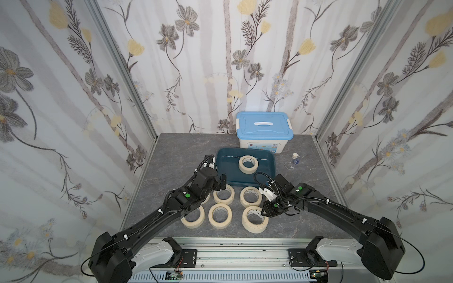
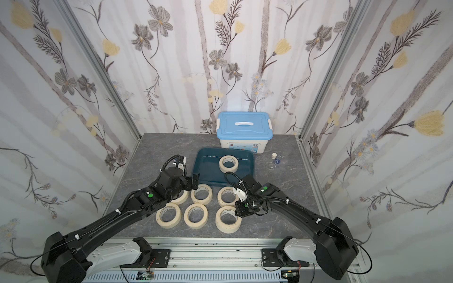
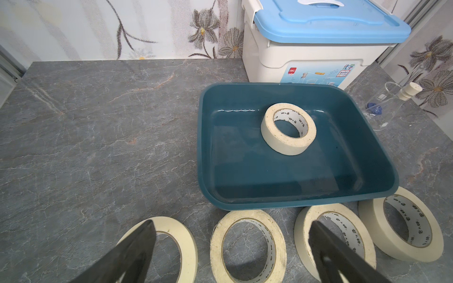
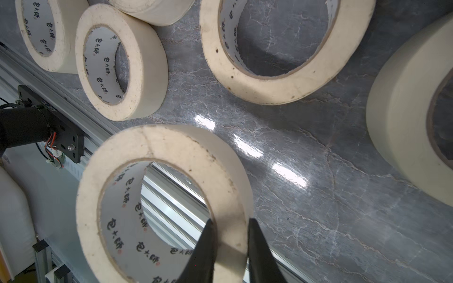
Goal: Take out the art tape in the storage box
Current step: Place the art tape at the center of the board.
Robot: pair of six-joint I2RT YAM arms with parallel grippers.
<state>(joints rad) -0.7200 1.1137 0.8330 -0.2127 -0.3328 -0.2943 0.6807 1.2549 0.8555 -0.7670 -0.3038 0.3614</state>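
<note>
Grey marbled tabletop [image 3: 98, 122]. Right gripper [image 4: 230, 232] jaws clamped on wall of art tape roll [image 4: 171, 147]. Left gripper [image 3: 232, 224] jaws apart; storage box [image 3: 306, 204], holding single roll [image 3: 288, 144], beyond them.

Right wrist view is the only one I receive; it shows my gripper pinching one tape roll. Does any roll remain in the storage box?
Observer: Yes, one art tape roll lies flat inside the storage box.
Operator: Where is the left gripper?
Observer: The left gripper is open, above the taken-out rolls by the box's near edge.
Operator: What stands behind the box?
Observer: A white bin with a closed blue lid.
</note>
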